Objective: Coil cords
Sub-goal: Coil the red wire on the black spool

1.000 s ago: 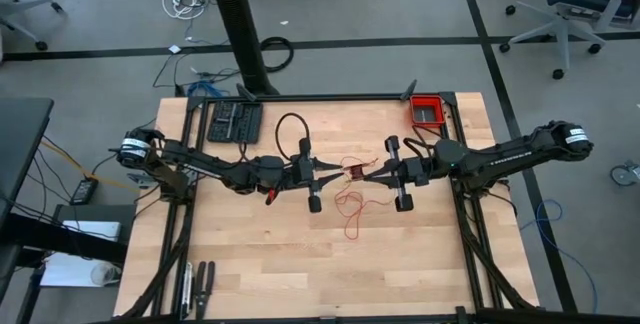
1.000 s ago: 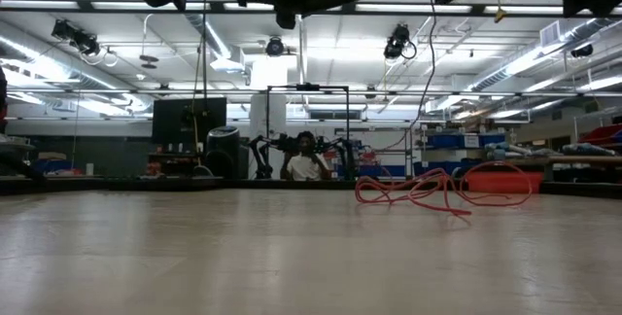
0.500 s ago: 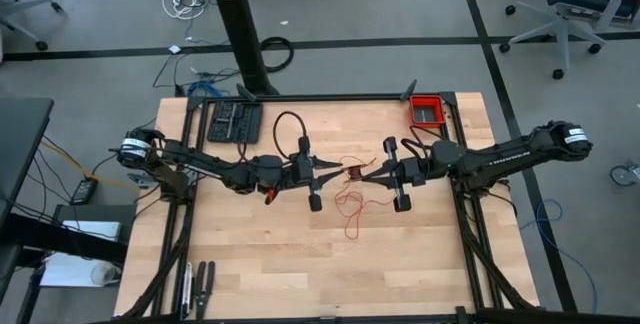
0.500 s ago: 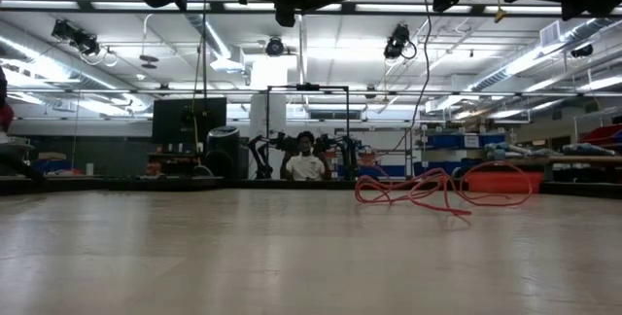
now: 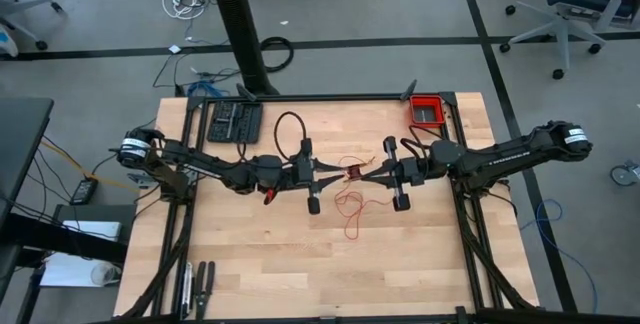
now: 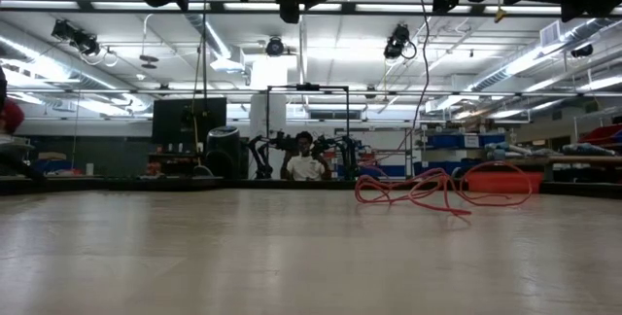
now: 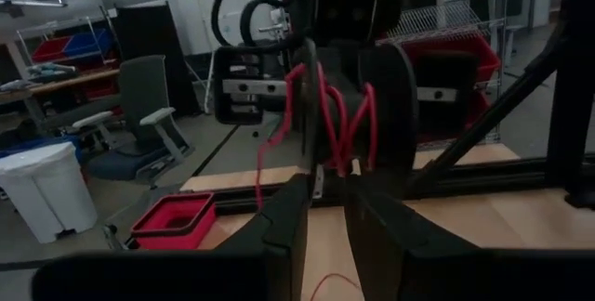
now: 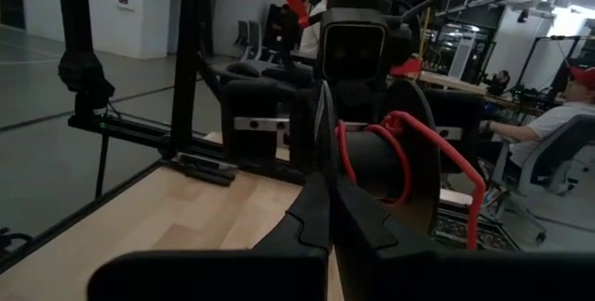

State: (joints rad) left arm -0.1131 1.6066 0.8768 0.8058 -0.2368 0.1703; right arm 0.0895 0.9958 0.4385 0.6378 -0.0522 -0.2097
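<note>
Above the middle of the bench (image 5: 250,264), the left gripper (image 5: 340,173) and the shut right gripper (image 5: 362,175) meet tip to tip, a spool of red cord (image 5: 350,204) between them, probably to wind loops while its slack trails toward the near edge.

Left arm (image 5: 200,164) and right arm (image 5: 500,154) — matte black, tubular, silver-ringed at the shoulders; each wrist carries a black crossbar with tapered dark fingers.
</note>
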